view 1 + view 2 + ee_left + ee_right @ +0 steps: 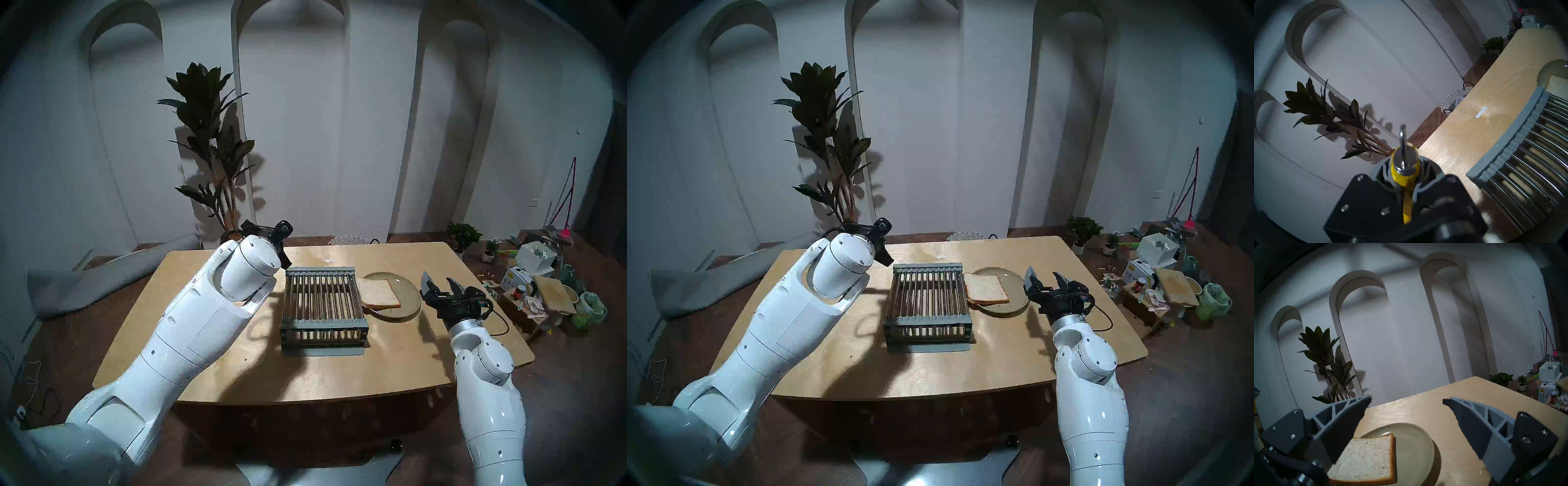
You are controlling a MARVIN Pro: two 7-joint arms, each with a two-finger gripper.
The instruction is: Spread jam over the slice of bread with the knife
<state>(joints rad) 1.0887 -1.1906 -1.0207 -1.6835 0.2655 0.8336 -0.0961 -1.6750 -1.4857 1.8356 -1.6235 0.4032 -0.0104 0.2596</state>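
Note:
The knife [1404,173] shows in the left wrist view as a yellow handle with a narrow metal piece, likely the blade, at its end. My left gripper [1405,185] is shut on that handle. In the head view this gripper [285,259] sits behind its own wrist, above the table, just left of its middle. The slice of bread [378,292] lies bare on an olive-green plate [407,288], overhanging the plate's left edge. My right gripper [441,283] hangs open just right of the plate, fingers [1349,412] wide apart. A small dark red jar [1553,396], possibly the jam, stands off the table.
A grey barred rack [322,302] stands mid-table, its right side close to the bread. Boxes, pots and bags [543,288] crowd the floor beyond the table's right edge. A woven basket [347,240] and a tall plant [210,142] stand behind the table.

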